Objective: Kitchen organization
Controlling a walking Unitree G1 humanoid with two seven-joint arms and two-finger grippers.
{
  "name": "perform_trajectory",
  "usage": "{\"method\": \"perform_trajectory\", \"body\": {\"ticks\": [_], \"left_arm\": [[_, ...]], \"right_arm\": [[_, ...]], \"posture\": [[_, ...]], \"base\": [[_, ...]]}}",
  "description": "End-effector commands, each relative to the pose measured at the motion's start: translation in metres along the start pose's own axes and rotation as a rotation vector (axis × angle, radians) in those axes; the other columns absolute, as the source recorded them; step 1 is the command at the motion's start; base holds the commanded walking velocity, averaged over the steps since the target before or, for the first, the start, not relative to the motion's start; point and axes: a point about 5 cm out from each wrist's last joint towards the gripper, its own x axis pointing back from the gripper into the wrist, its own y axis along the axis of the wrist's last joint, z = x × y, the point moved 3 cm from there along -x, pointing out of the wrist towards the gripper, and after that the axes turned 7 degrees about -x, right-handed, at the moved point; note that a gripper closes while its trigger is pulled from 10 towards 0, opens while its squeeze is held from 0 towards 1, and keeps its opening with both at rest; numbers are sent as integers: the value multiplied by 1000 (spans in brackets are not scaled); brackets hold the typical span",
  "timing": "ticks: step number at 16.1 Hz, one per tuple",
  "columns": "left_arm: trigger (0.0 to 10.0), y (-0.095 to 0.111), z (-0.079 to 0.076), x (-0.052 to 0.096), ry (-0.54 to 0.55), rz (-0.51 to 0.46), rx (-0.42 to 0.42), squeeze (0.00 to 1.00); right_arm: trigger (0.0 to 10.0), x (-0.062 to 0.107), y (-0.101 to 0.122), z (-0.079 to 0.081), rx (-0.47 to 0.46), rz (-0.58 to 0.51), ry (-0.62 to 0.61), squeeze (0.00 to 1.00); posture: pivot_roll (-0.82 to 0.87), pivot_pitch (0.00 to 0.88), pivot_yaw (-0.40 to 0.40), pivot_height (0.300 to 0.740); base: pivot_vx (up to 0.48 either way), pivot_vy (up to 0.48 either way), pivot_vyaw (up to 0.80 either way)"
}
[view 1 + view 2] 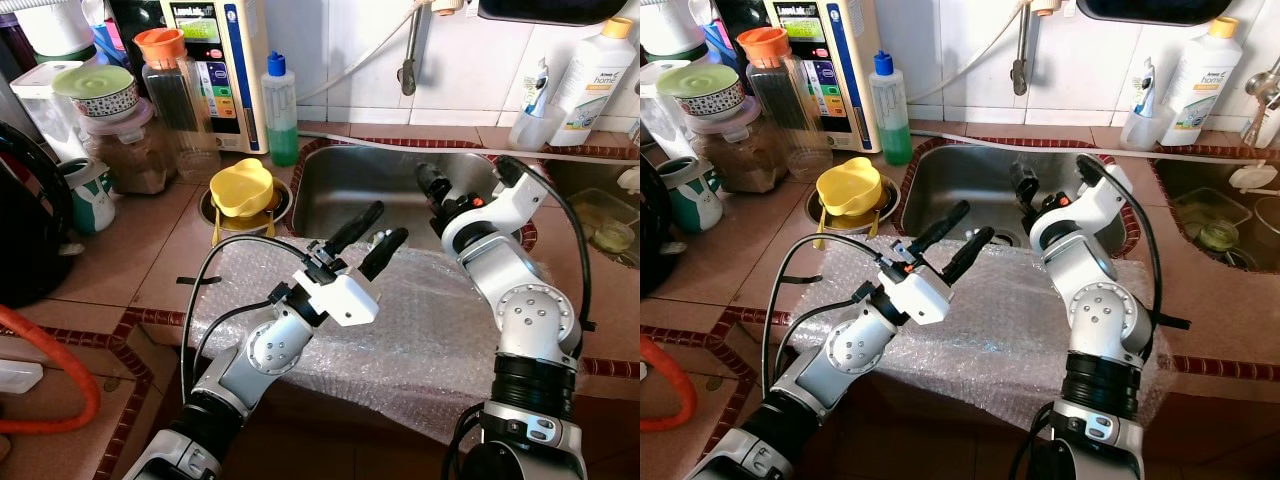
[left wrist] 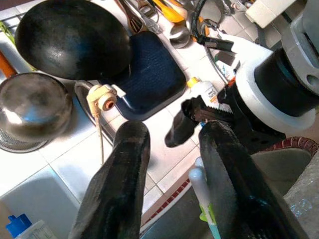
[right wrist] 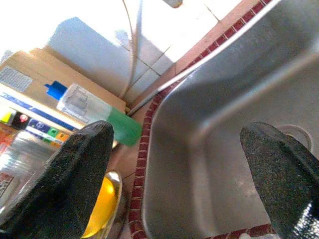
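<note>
Bubble-wrap sheet, clear, crinkled (image 1: 430,330): spread over front counter edge, reaching into near lip of stainless steel sink (image 1: 400,185). Likely featherlight, limp, slippery; best pinched at free edge or raised fold, not flat middle. Left gripper (image 1: 368,240) poised above sheet's far edge, black fingers parted, empty. Right gripper (image 1: 1024,188) out over sink basin, fingers wide apart, empty. Yellow plastic lidded cup (image 1: 241,187) in steel bowl beside sink; green-filled squeeze bottle with blue cap (image 1: 280,110) behind.
</note>
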Motion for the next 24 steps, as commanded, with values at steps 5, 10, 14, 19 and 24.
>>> {"method": "perform_trajectory", "body": {"ticks": [5,10,14,19,24], "left_arm": [[10000,3,7,0,14,-16,-17,1000],[10000,3,8,-1,20,-8,-20,1000],[10000,2,8,0,31,0,-30,1000],[10000,2,7,2,37,10,-31,1000],[10000,2,7,1,44,14,-46,788]], "right_arm": [[4471,-1,11,-3,99,-48,-2,0],[10000,16,11,-18,421,-1,59,0],[10000,27,6,-33,708,63,87,0],[10000,41,21,-42,1142,164,245,0],[10000,47,3,-24,1188,186,430,0]], "posture": [[-141,47,39,740],[-146,46,33,740],[-148,49,17,740],[-149,51,2,740],[-146,53,-3,740]], "base": [[0,0,0],[0,0,0],[0,0,0],[0,0,0],[0,0,0]]}}
